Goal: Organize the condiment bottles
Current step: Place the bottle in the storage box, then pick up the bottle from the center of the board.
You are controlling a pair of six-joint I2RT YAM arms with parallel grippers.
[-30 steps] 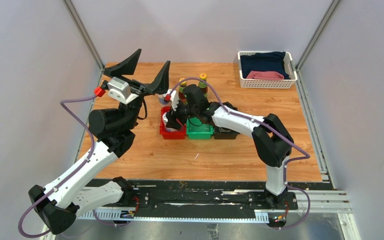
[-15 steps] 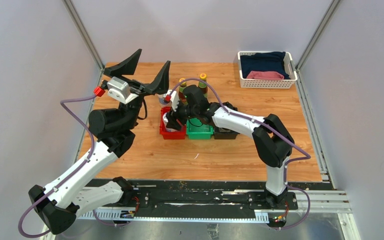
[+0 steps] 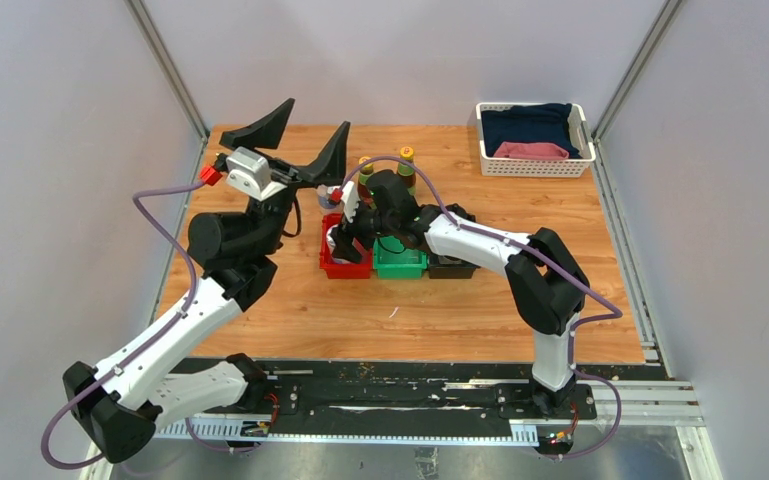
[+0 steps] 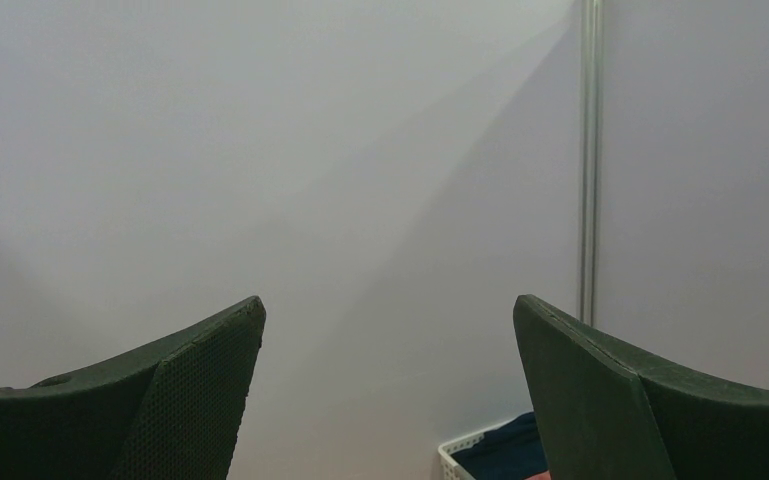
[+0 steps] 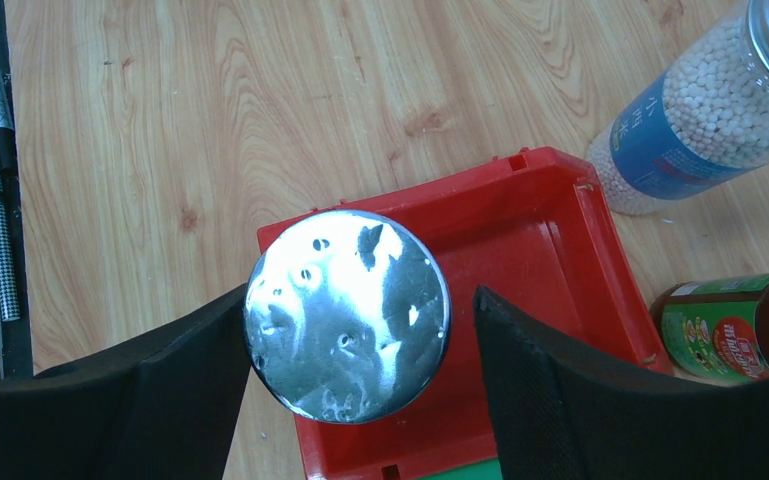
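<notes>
The right gripper [image 5: 360, 300] stands open around a silver-lidded jar [image 5: 348, 315], one finger at the lid's edge and the other clear of it. The jar stands in the red bin [image 5: 550, 230]. Just beyond the bin are a second jar [image 5: 700, 110] and a brown bottle [image 5: 735, 335]. The left gripper [image 4: 388, 305], spread wide and empty, is raised toward the far wall.

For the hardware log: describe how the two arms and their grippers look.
The left arm and right arm have white shells with black joints and bases. A mauve cable loops along each, ending at a red connector by the wrist. The left gripper and right gripper carry broad, dark, wedge-shaped fingers.
</notes>
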